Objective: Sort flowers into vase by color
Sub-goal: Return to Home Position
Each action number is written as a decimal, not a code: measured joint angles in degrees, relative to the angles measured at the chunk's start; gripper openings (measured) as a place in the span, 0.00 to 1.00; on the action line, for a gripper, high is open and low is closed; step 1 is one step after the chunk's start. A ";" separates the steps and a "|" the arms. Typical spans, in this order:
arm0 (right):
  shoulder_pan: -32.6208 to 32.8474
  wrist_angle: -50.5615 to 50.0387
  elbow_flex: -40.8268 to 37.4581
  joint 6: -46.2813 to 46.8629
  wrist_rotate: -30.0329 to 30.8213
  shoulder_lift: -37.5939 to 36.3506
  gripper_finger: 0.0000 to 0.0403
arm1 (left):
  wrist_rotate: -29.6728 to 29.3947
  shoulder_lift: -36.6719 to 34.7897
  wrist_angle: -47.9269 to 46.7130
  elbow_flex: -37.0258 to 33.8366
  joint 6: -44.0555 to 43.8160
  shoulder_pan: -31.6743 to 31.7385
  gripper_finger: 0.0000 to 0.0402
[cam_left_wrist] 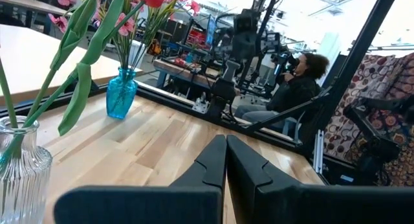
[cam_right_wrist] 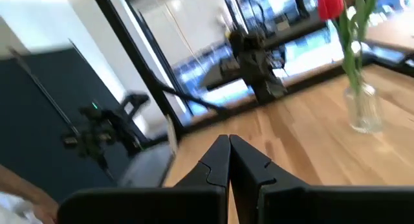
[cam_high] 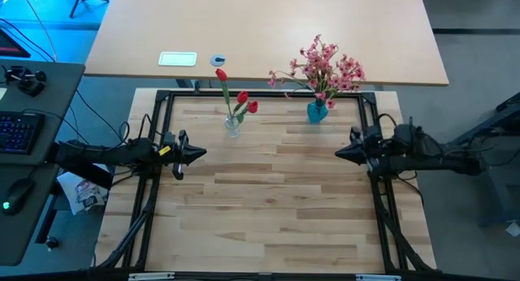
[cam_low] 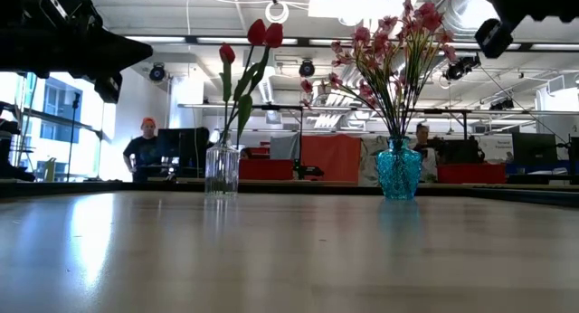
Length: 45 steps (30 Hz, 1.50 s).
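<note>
- Pink flowers [cam_high: 325,66] stand in the blue vase [cam_high: 317,111], far right; red flowers [cam_high: 243,97] in the clear vase [cam_high: 232,125], far centre-left.
- No loose stems visible on the table [cam_high: 276,200]; sorting judged complete.
- Left gripper [cam_high: 201,153] and right gripper [cam_high: 339,154] sit at the side edges, fingers together, empty.

The left arm [cam_high: 106,155] lies stretched out level over the left side of the table [cam_high: 268,208], forearm pointing inward. The left hand [cam_high: 202,153] hangs above the surface just inside that edge. Its two dark fingers [cam_left_wrist: 208,164] are pressed flat together with nothing between them, the tips meeting in a point. The right arm [cam_high: 431,155] mirrors this from the right side, level and pointing inward. The right hand [cam_high: 339,154] also hangs off the surface, its fingers [cam_right_wrist: 249,164] closed against each other on nothing. The two hands face one another, well apart.
</note>
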 joint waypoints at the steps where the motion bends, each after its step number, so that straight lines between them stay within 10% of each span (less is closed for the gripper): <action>1: 0.00 3.55 -2.63 0.69 -0.12 -1.24 0.00 | 0.00 0.00 -0.02 0.00 0.00 0.00 0.00; 25: -4.04 24.49 -23.55 -6.81 2.68 -5.14 0.00 | 0.00 -0.02 0.01 0.02 0.00 0.00 0.00; 45: -3.89 12.98 -23.56 -10.21 4.11 -4.96 0.00 | 0.00 0.00 0.02 0.02 0.00 0.00 0.00</action>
